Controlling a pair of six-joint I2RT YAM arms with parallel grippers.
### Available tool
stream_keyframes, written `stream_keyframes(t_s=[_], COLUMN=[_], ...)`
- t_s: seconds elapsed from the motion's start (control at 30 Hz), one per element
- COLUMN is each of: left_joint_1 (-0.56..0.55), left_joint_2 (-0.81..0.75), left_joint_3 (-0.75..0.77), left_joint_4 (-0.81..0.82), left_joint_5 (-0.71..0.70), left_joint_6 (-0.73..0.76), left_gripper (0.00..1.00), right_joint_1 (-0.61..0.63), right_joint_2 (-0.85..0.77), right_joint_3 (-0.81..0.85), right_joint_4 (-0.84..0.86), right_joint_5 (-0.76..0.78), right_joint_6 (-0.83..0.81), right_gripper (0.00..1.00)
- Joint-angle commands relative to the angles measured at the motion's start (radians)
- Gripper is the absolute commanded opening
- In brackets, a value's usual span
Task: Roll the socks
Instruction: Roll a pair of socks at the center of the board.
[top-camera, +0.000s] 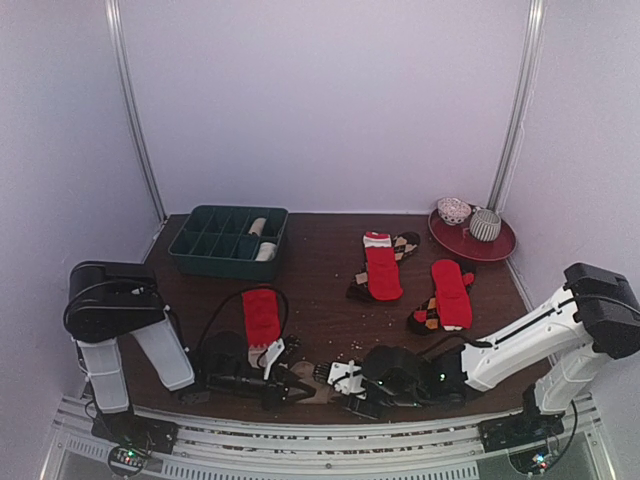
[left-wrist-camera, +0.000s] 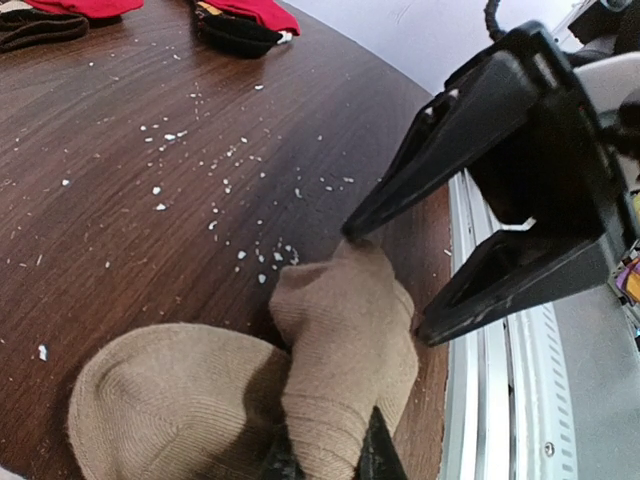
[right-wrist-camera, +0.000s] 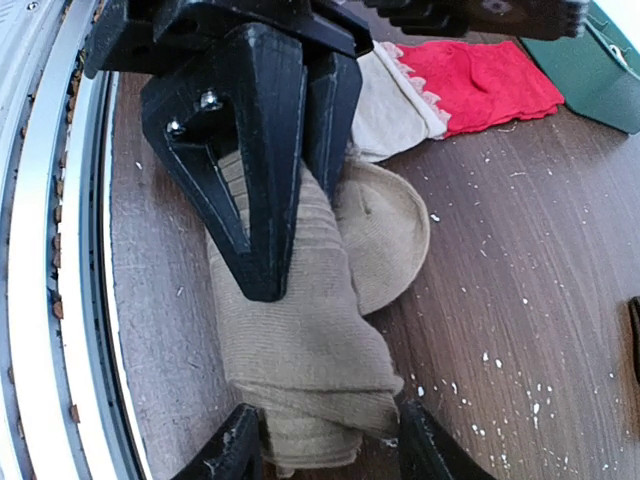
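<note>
A tan sock (top-camera: 310, 386) lies partly rolled at the table's near edge, between my two grippers. In the left wrist view my left gripper (left-wrist-camera: 328, 462) is shut on one end of the tan sock (left-wrist-camera: 340, 350). In the right wrist view my right gripper (right-wrist-camera: 330, 450) has its jaws against both sides of the rolled end (right-wrist-camera: 300, 350). The flat toe part (right-wrist-camera: 385, 225) lies beside the roll. A red sock (top-camera: 263, 315) with a cream end lies behind my left gripper (top-camera: 290, 385). Two red socks (top-camera: 382, 268) (top-camera: 451, 292) lie on brown diamond-patterned ones, behind my right gripper (top-camera: 335, 378).
A dark green compartment tray (top-camera: 205, 240) stands at the back left with pale rolls (top-camera: 262, 240) in it. A red plate (top-camera: 495, 248) with a bowl and a striped pot stands at the back right. White crumbs dot the wood. A metal rail (top-camera: 300, 440) runs along the near edge.
</note>
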Motion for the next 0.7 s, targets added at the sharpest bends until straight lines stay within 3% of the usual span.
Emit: stream_keyframes(t_s=[0.0, 0.33, 0.67], left_joint_1=[0.006, 0.006, 0.006], left_joint_2=[0.062, 0.071, 0.072], left_joint_3=[-0.028, -0.024, -0.025], left_joint_4=[-0.277, -0.273, -0.268], left_joint_5=[-0.023, -0.016, -0.009], left_joint_6=[0.009, 0.014, 0.017], left_gripper=[0.00, 0.00, 0.00], right_joint_1=[0.007, 0.022, 0.001], right_joint_2=[0.028, -0.032, 0.149], right_joint_3=[0.047, 0.034, 0.111], right_joint_4=[0.041, 0.064, 0.038], right_joint_5=[-0.027, -0.035, -0.063], right_joint_6=[-0.005, 0.018, 0.077], right_gripper=[0.48, 0.53, 0.52])
